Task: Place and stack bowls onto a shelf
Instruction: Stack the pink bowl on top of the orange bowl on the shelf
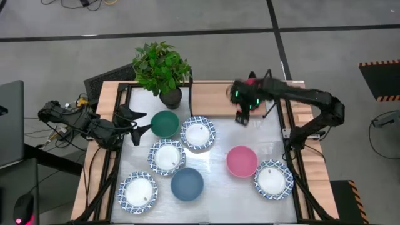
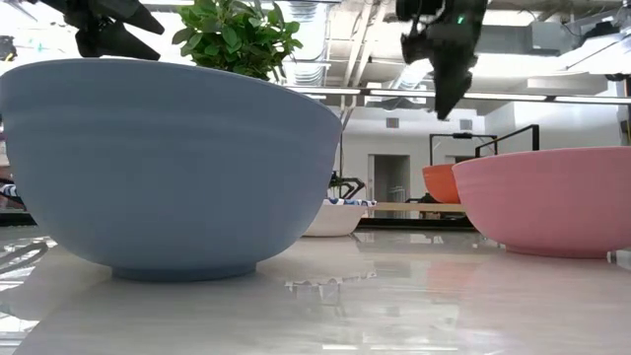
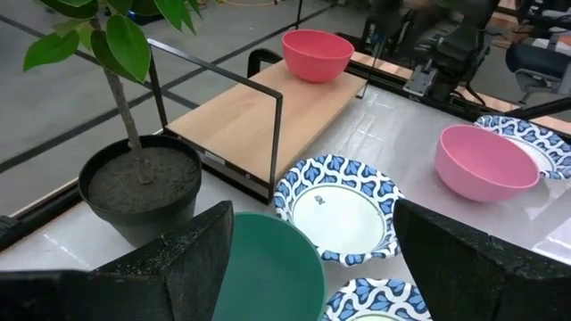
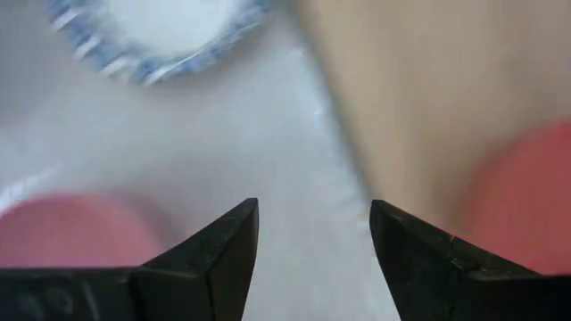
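Note:
A pink bowl point(image 3: 317, 53) stands on the light wooden shelf point(image 1: 215, 100) near its right end, mostly hidden under my right arm in the high view. My right gripper point(image 1: 242, 117) is open and empty, in the air by the shelf's near edge, to the near side of that bowl; it also shows in its wrist view point(image 4: 312, 241). A second pink bowl point(image 1: 242, 160), a dark green bowl point(image 1: 165, 123), a slate blue bowl point(image 1: 187, 184) and several white blue-rimmed bowls point(image 1: 199, 133) rest on the metal tabletop. My left gripper point(image 1: 140, 122) is open and empty, just left of the green bowl.
A potted plant point(image 1: 164, 72) in a dark pot point(image 3: 138, 187) stands at the shelf's left end, beside its black leg frame point(image 3: 278, 134). White bowls lie at the near left point(image 1: 138, 191) and near right point(image 1: 273, 179). The left part of the shelf board is bare.

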Robot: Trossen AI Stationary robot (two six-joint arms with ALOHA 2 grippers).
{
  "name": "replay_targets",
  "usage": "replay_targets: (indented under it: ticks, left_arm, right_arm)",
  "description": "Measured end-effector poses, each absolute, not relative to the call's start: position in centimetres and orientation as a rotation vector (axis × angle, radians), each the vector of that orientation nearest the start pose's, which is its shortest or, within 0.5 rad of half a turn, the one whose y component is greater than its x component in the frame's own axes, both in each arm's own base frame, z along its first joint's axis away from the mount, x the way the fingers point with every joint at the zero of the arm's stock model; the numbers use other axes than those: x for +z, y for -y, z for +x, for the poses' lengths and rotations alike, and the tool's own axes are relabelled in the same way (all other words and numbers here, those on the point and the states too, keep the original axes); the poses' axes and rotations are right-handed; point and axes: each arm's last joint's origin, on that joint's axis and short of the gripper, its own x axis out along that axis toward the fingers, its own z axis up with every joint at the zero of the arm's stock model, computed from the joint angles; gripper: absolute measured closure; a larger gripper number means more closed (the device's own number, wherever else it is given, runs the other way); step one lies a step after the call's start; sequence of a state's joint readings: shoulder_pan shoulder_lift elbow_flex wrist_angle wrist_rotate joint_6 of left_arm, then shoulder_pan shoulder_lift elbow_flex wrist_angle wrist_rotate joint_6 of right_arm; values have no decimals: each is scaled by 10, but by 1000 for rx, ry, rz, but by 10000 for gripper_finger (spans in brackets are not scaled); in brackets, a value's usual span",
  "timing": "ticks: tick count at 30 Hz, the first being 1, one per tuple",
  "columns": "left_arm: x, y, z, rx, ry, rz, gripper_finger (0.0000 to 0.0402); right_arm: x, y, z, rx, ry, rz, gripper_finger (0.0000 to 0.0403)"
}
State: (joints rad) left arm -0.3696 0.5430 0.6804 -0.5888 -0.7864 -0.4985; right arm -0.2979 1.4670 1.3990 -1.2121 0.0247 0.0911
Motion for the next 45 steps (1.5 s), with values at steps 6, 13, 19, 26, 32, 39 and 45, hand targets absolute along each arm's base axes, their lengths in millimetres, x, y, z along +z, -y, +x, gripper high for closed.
replay_targets:
  ticks: [6,13,19,26,32,39,45]
  left_arm:
    - [294,20,108,490,-269,-233,109]
    - [294,20,108,494,-267,-232,109]
    - [295,20,108,494,-267,-232,109]
    - [295,20,108,495,-265,-234,109]
    - [295,20,108,497,-265,-234,109]
    - [295,20,108,497,-264,-236,109]
    - [295,20,108,497,-264,-237,109]
  right_arm:
    - [284,13,262,-229,-1378,221,163]
    - [247,-26,256,-232,-1416,252,163]
    - [220,-31,253,-233,-1403,263,163]
    - [196,-23,246,-263,-1414,279,166]
    - [194,-23,245,-267,-1412,279,268]
    - [194,-21,246,-260,-1410,280,375]
    - [216,-13,249,-226,-1375,251,375]
